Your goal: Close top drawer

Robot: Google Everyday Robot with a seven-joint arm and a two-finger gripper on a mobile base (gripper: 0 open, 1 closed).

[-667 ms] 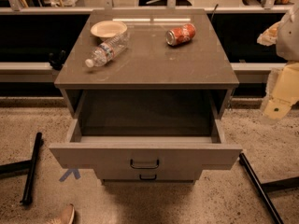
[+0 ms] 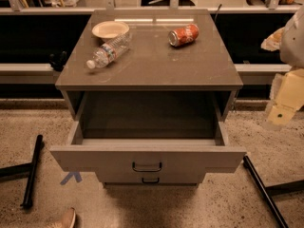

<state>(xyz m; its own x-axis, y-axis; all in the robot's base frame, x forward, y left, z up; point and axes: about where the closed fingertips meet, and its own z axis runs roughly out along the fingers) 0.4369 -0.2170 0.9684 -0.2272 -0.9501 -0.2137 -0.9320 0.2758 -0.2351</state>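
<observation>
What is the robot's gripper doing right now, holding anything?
Gripper: at the right edge of the view, apart from the open top drawer; open, holding nothing.

On the desk (image 2: 156,68) are a pale bowl (image 2: 110,30), a clear bottle (image 2: 108,51) lying just beside it, and a red can (image 2: 184,35) on its side. Blue tape (image 2: 71,177) marks the floor. The end effector (image 2: 280,113) hangs far right.
</observation>
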